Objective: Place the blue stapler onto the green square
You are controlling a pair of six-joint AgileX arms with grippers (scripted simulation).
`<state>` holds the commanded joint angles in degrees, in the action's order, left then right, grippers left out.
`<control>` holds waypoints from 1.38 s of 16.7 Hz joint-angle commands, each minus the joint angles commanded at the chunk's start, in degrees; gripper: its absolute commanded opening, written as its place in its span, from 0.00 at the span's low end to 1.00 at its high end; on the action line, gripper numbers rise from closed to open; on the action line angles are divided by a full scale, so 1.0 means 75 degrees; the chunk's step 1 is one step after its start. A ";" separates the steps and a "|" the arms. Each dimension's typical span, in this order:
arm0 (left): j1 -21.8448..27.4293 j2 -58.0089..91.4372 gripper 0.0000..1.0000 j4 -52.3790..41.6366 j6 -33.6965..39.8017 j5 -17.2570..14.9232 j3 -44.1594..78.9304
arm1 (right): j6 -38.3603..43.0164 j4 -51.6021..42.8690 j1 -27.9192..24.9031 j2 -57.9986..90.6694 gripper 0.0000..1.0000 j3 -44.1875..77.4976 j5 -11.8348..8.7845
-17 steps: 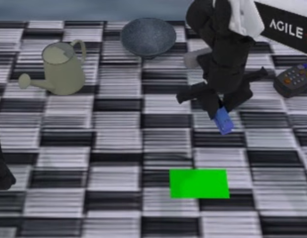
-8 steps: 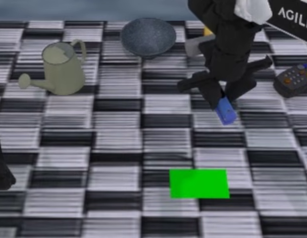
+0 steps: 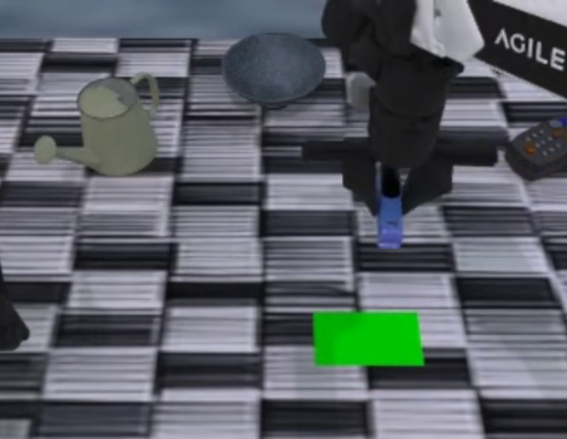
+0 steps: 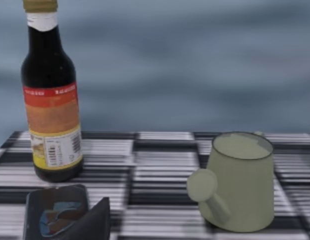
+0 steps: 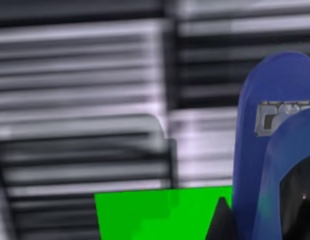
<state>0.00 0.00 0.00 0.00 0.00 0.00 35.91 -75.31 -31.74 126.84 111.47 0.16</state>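
The blue stapler (image 3: 390, 218) hangs above the checkered table right of centre, its long axis pointing at the near edge. My right gripper (image 3: 390, 194) is shut on its upper end, with the arm reaching in from the far right. The green square (image 3: 368, 338) lies flat on the table, nearer the front edge than the stapler and apart from it. In the right wrist view the stapler (image 5: 275, 150) fills one side, with the green square (image 5: 160, 215) beside its lower end. My left arm (image 3: 2, 315) is parked at the table's left edge.
A pale green watering can (image 3: 114, 123) stands at the far left, and a grey bowl (image 3: 272, 69) at the far middle. A dark remote (image 3: 542, 146) lies at the far right edge. The left wrist view shows a brown sauce bottle (image 4: 50, 100).
My right gripper has turned the stapler from a slant to point straight at the near edge, and has shifted a little to the left. The left arm has not moved.
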 joint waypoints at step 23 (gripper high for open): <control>0.0000 0.0000 1.00 0.0000 0.0000 0.0000 0.0000 | 1.2881 0.0838 -0.1353 -0.2018 0.00 -0.2760 0.0016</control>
<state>0.00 0.00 0.00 0.00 0.00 0.00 132.51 -69.02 -41.88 111.70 90.77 0.28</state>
